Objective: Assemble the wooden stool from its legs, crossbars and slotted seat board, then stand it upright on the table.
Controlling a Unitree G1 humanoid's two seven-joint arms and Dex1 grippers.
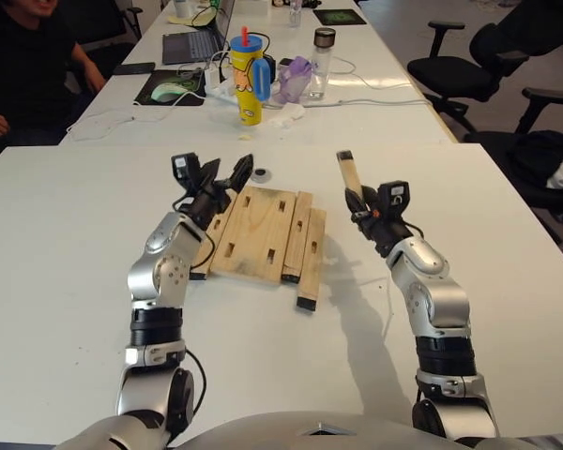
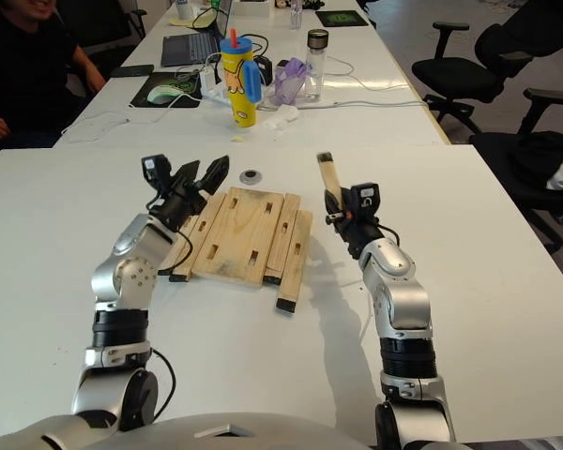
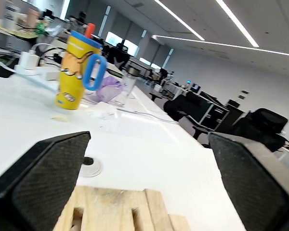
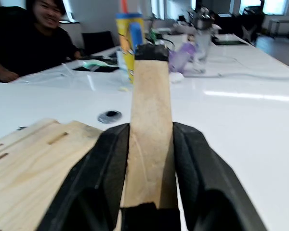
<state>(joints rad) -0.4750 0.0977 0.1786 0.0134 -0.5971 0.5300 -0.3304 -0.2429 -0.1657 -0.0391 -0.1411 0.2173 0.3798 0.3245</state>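
On the white table (image 1: 66,281), at its centre, the slotted seat board (image 1: 258,234) lay flat with its rectangular slots facing up. Two loose bars (image 1: 310,258) with dark ends lay touching its right edge, and further wooden pieces (image 1: 205,255) lay along its left edge, partly hidden beneath the left arm. The right gripper (image 1: 357,201), held right of the board and above the table, was closed on one leg (image 1: 348,173). Its two fingers (image 4: 108,163) clamped the leg's opposite flat faces near the lower end, so that the dark-capped upper end tilted up and away toward the far side. The left gripper (image 1: 227,174) hovered over the board's far left corner with its jaws spread wide and nothing between them. A small round grommet (image 1: 260,173) sat in the tabletop just beyond the board. The parts appeared to be plain sawn softwood, and so were probably light, rigid and dry enough to hold without slipping. The flat faces of a leg or bar looked the best places to grip, and a hold nearer mid-length would likely give better control of the free end. The board looked too broad to span, so it would probably have to be taken by an edge. The joints would likely need square alignment, since stiff wood would not yield to a crooked entry.
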